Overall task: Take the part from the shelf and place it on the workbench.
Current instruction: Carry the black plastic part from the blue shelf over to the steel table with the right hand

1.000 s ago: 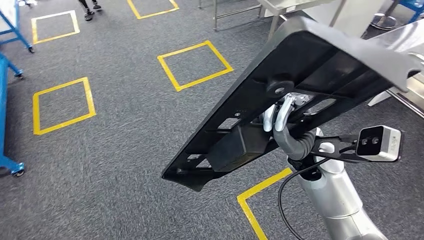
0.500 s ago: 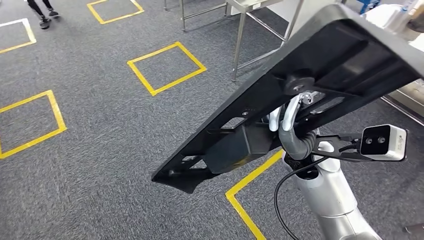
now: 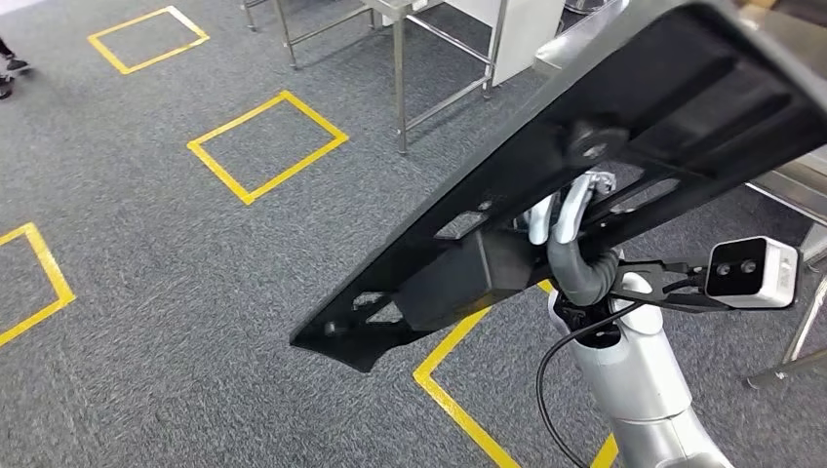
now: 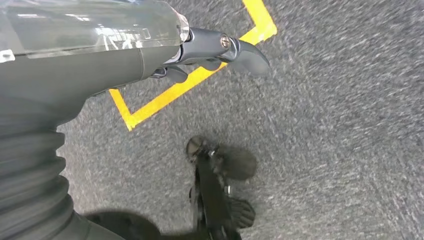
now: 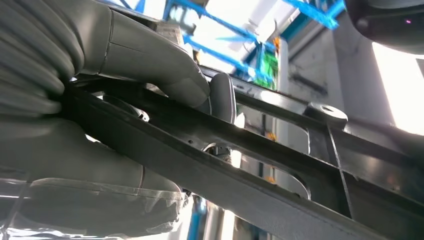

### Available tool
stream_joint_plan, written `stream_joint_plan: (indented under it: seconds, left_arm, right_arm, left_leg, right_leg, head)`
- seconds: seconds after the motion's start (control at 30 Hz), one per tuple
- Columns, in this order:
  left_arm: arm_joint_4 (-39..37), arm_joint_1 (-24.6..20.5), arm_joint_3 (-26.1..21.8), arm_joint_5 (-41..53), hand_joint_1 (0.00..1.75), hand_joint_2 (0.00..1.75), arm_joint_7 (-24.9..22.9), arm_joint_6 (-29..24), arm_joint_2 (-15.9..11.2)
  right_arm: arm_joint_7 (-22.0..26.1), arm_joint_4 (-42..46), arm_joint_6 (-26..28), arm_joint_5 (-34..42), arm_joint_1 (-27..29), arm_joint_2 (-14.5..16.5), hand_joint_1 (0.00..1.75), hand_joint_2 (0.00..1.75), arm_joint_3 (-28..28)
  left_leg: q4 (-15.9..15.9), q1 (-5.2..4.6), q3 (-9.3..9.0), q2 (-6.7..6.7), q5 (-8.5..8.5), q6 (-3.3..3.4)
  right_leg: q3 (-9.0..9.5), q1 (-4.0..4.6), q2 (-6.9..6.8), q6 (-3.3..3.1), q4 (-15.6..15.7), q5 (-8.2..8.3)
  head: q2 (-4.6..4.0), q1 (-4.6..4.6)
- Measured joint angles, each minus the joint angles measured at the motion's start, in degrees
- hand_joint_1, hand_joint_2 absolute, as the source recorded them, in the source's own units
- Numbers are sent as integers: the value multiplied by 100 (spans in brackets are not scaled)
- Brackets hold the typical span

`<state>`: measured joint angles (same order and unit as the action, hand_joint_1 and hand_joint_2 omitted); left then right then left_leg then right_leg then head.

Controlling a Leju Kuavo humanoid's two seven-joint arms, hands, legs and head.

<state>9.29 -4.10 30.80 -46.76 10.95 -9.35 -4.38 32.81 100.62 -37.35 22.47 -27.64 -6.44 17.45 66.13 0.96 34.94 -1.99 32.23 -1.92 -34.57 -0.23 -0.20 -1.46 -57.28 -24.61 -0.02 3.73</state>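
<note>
**Right hand held the black part above the carpet**

Gripping from underneath, the right hand (image 3: 564, 226) in the head view had its pale fingers hooked through an opening in the long black part (image 3: 546, 195). That part was tilted, its low end pointing toward the left of the picture and its high end rising past the upper right corner. A boxy black block sat on its underside, just beside the hand. Below the hand, the silver right arm (image 3: 634, 390) rose from the lower edge, with the wrist camera (image 3: 751, 271) sticking out to the right on a dark bracket. Grey carpet (image 3: 195, 312) lay under everything, marked with yellow tape squares (image 3: 268, 144). Legs of a steel table (image 3: 400, 88) stood beyond the part, near the top of the picture.

From the left wrist, the left hand (image 4: 200, 55) hung over the carpet with nothing in it; its dark fingers were stretched out, open. A yellow tape corner (image 4: 195, 80) lay on the floor behind it.

From the right wrist, the right hand's thick grey thumb (image 5: 150, 55) pressed on one side of a black rib of the part (image 5: 210, 165), the rest of the hand lying against the other side. Blue framework (image 5: 235, 35) showed past it, blurred by glare.
</note>
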Motion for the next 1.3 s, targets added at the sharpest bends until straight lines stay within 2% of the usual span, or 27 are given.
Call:
stream_joint_plan:
  seconds: [0.03, 0.07, 0.1, 0.13, 0.17, 0.23, 0.3, 0.37, 0.43, 0.5, 0.57, 0.6, 0.63, 0.67, 0.73, 0.8, 0.87, 0.9, 0.97, 1.03, 1.07, 1.1, 1.13, 1.17, 1.2, 1.23, 1.3]
  left_arm:
    - [0, 6, 0, -10, 0, 175, -7, -9, -25]
    - [0, 17, 0, -16, 0, 175, -18, -18, -42]
    - [0, 28, 0, -20, 0, 175, -27, -26, -53]
    - [0, 34, 0, -24, 0, 175, -35, -32, -57]
    - [0, 38, 0, -26, 0, 175, -35, -33, -59]
    - [-1, 39, 0, -25, 0, 175, -17, -14, -59]
    - [-1, 22, 0, -19, 0, 175, -1, 5, -53]
    - [1, -24, 0, -30, 0, 175, 14, 5, -37]
    - [2, -52, 0, -51, 0, 175, 38, 2, -18]
    - [2, -34, -1, -65, 0, 175, 55, 2, -10]
    - [2, -10, -1, -69, 0, 175, 60, 10, -10]
    - [2, -6, -1, -67, 0, 175, 61, 20, -10]
    - [2, -7, -1, -62, 0, 175, 61, 29, -9]
    - [2, -9, 0, -55, 0, 175, 60, 37, -5]
    - [2, -11, 0, -43, 0, 175, 57, 43, 4]
    - [2, -12, 1, -27, 0, 175, 55, 45, 9]
    - [2, -26, 4, -4, 0, 175, 56, 45, 12]
    - [2, -36, 7, 4, 0, 175, 57, 45, 13]
    - [2, -39, 11, 19, 0, 175, 60, 49, 14]
    - [2, -30, 13, 29, 0, 175, 63, 55, 14]
    - [2, -28, 14, 32, 0, 175, 67, 60, 14]
    - [2, -28, 15, 32, 0, 175, 72, 64, 14]
    - [2, -30, 15, 32, 0, 175, 79, 68, 14]
    - [2, -35, 15, 31, 0, 175, 89, 73, 12]
    - [2, -41, 15, 29, 0, 175, 100, 75, 10]
    - [2, -44, 15, 24, 0, 175, 111, 76, 6]
    - [1, -58, 15, 15, 0, 175, 126, 75, 2]
  right_arm:
    - [11, 1, 18, 1, 60, 9, 175, 175, -37]
    - [17, 1, 31, -10, 120, 18, 175, 175, -62]
    - [21, 2, 45, -39, 169, 28, 175, 175, -78]
    - [22, 12, 68, -102, 211, 46, 175, 175, -85]
    - [22, 40, 117, -195, 252, 79, 175, 175, -82]
    - [25, 120, 268, -402, 327, 166, 175, 175, -16]
    - [51, 177, 403, -523, 384, 240, 175, 175, 114]
    - [98, 191, 472, -553, 417, 267, 175, 175, 234]
    - [135, 191, 501, -552, 415, 269, 175, 175, 317]
    - [155, 188, 514, -549, 398, 271, 175, 175, 380]
    - [161, 180, 531, -542, 399, 272, 175, 175, 425]
    - [161, 176, 540, -531, 402, 271, 175, 175, 438]
    - [161, 174, 547, -514, 403, 271, 175, 175, 444]
    - [160, 174, 554, -496, 403, 271, 175, 175, 447]
    - [161, 175, 558, -470, 395, 271, 175, 175, 451]
    - [167, 177, 562, -464, 390, 265, 175, 175, 455]
    - [176, 179, 569, -464, 403, 250, 175, 175, 458]
    - [180, 182, 574, -466, 411, 241, 175, 175, 460]
    - [188, 188, 581, -467, 412, 228, 175, 175, 467]
    - [194, 189, 594, -466, 417, 222, 175, 175, 485]
    - [194, 187, 603, -466, 429, 218, 175, 175, 493]
    - [194, 186, 615, -466, 439, 214, 175, 175, 499]
    - [195, 185, 628, -466, 448, 208, 175, 175, 502]
    - [198, 185, 640, -462, 453, 203, 175, 175, 504]
    - [202, 185, 651, -457, 455, 200, 175, 175, 506]
    - [210, 184, 658, -450, 454, 197, 175, 175, 507]
    - [223, 183, 664, -437, 454, 192, 175, 175, 510]
  left_leg:
    - [403, 2, 201, 77, 157, -9]
    - [693, 3, 359, 116, 228, -17]
    - [797, 4, 437, 137, 190, -20]
    - [659, 4, 404, 151, 35, -15]
    - [316, 7, 275, 190, -196, -3]
    - [-454, 20, -40, 400, -536, 37]
    - [-782, 17, -182, 532, -597, 78]
    - [-815, 17, -199, 447, -610, 131]
    - [-861, 35, -223, 333, -642, 208]
    - [-886, 29, -234, 210, -651, 269]
    - [-884, 15, -229, 85, -644, 286]
    - [-882, 13, -229, 21, -639, 282]
    - [-880, 13, -233, -41, -632, 273]
    - [-877, 13, -244, -101, -621, 261]
    - [-866, -5, -275, -205, -588, 218]
    - [-857, -32, -301, -303, -553, 157]
    - [-863, -38, -328, -410, -530, 89]
    - [-841, -27, -337, -394, -498, 54]
    - [-532, -2, -226, -191, -280, 6]
    - [197, 11, 107, 57, 92, -15]
    - [562, 12, 287, 108, 224, -22]
    - [770, 13, 402, 129, 254, -27]
    - [772, 13, 423, 142, 173, -26]
    - [527, 16, 329, 166, -20, -17]
    - [133, 23, 164, 251, -253, -4]
    - [-266, 34, -4, 401, -425, 16]
    - [-730, 45, -199, 628, -567, 56]
  right_leg:
    - [0, 4, 64, -12, -3, -1]
    - [1, 7, 139, -17, -8, -2]
    - [2, 9, 218, -17, -14, -4]
    - [6, 7, 300, -13, -24, -7]
    - [10, 4, 379, -3, -36, -13]
    - [-1, 5, 525, 33, -76, -32]
    - [-37, -3, 639, 93, -99, -31]
    - [-60, -18, 718, 163, -91, -16]
    - [-132, -6, 533, 224, -248, -129]
    - [-402, -9, 219, 272, -828, -449]
    - [-742, -44, 98, 310, -1518, -721]
    - [-808, -56, 74, 322, -1649, -723]
    - [-759, -64, 47, 329, -1553, -622]
    - [-596, -66, -5, 326, -1246, -445]
    - [-178, -29, -236, 281, -456, -147]
    - [-4, 24, -347, 206, -95, -71]
    - [-14, 40, -216, 136, -77, -63]
    - [-8, 30, -151, 103, -60, -51]
    - [12, -4, -37, 33, -24, -22]
    - [11, -8, 75, -6, -19, -15]
    - [10, -4, 147, -14, -21, -14]
    - [10, -1, 221, -15, -24, -14]
    - [14, 1, 298, -13, -29, -15]
    - [20, 0, 376, -7, -38, -18]
    - [23, -5, 448, 3, -51, -24]
    - [15, 0, 514, 24, -74, -33]
    - [-30, -8, 638, 87, -108, -32]
  head:
    - [0, 1]
    - [0, 1]
    - [0, 1]
    - [0, 1]
    - [0, 1]
    - [0, 1]
    - [0, 1]
    - [0, 1]
    - [0, 0]
    - [0, -1]
    - [0, -1]
    - [0, -1]
    - [0, -1]
    - [0, -1]
    - [0, -1]
    - [0, -1]
    - [0, 0]
    - [0, 1]
    - [0, 1]
    - [0, 1]
    - [0, 1]
    - [0, 1]
    - [0, 1]
    - [0, 1]
    - [0, 1]
    - [0, 1]
    - [0, 1]
